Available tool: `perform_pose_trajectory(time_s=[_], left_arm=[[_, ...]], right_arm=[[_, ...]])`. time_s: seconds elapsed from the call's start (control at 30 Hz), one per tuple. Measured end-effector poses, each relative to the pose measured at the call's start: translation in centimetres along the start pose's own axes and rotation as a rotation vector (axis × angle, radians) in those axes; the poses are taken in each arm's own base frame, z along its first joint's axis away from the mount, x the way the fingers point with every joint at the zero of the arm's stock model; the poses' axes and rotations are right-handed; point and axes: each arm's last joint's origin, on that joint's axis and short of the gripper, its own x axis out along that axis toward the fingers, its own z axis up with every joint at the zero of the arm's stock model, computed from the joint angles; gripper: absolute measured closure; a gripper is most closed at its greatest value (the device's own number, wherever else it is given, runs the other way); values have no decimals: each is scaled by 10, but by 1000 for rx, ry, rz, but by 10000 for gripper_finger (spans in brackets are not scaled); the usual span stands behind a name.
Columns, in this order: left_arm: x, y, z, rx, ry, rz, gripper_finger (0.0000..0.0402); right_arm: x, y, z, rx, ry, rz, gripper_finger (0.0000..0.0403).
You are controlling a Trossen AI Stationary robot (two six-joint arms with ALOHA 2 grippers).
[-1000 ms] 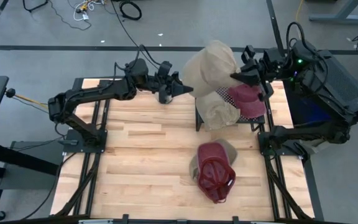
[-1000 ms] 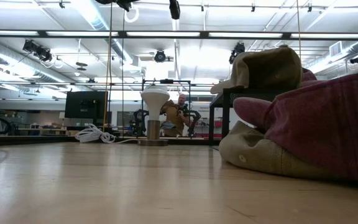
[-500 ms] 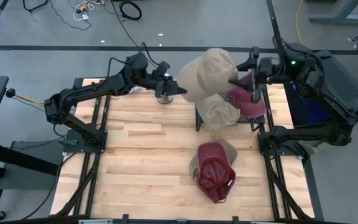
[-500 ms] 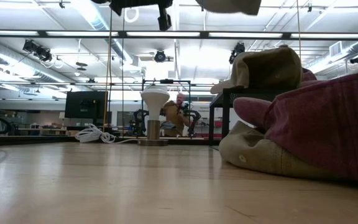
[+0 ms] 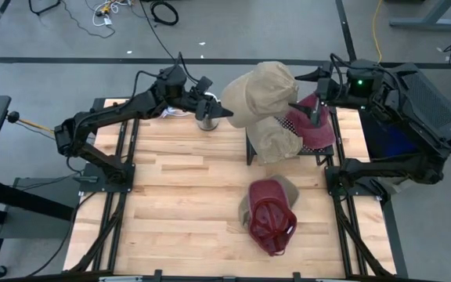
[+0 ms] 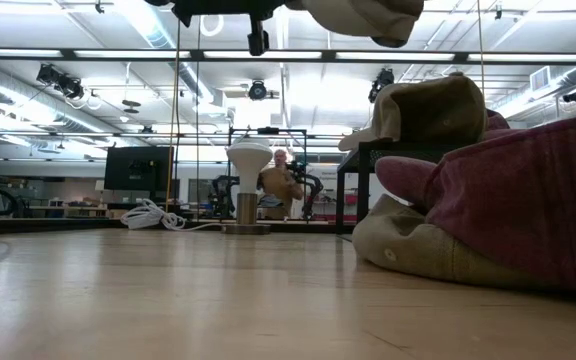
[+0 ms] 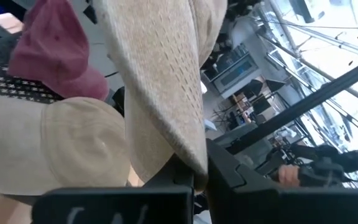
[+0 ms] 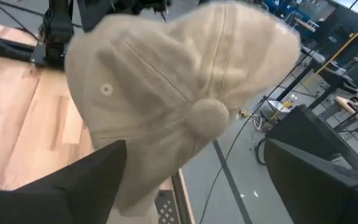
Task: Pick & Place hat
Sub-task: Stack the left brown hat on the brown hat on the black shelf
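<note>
Holding the tan hat [image 5: 258, 90] aloft over the table's [image 5: 178, 211] far edge, left hand [image 5: 214, 112] pinches only its brim while right hand [image 5: 307, 108] gapes beside it; thin grip could slip, dropping it onto the hat pile [image 5: 288, 133].

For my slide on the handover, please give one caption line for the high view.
Left end effector holds the tan hat by its edge above the stand; right end effector is open beside it.

Tan hat [image 5: 263, 92]: matt woven cloth, perforated weave on the brim. Maroon cap [image 5: 273, 222]: matt cloth, stitched panels. Counter [image 5: 178, 204]: pale wood planks, smooth, low sheen. Fingers [image 8: 73, 183]: dark matt plastic.
</note>
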Motion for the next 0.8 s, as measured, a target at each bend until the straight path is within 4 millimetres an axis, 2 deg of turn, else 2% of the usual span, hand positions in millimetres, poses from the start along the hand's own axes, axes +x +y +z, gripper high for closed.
perform_pose_trajectory(time_s=[0.23,0.33,0.53,0.6,0.7,0.8], left_arm=[[0,0,0,1,0,0,386],[-2,1,1,1,7,-7,386],[-6,4,3,-5,10,19,385],[-6,4,3,-6,11,19,385],[-5,2,1,-3,23,2,386],[-2,-1,-2,-1,36,-12,385]], right_arm=[[-2,2,2,6,-55,75,9],[-9,1,1,-72,-15,-19,13],[-41,5,5,-168,-78,-90,21],[-49,4,4,-216,-52,-166,24],[-54,1,2,-318,33,-288,28],[-50,0,2,-393,68,-300,33]])
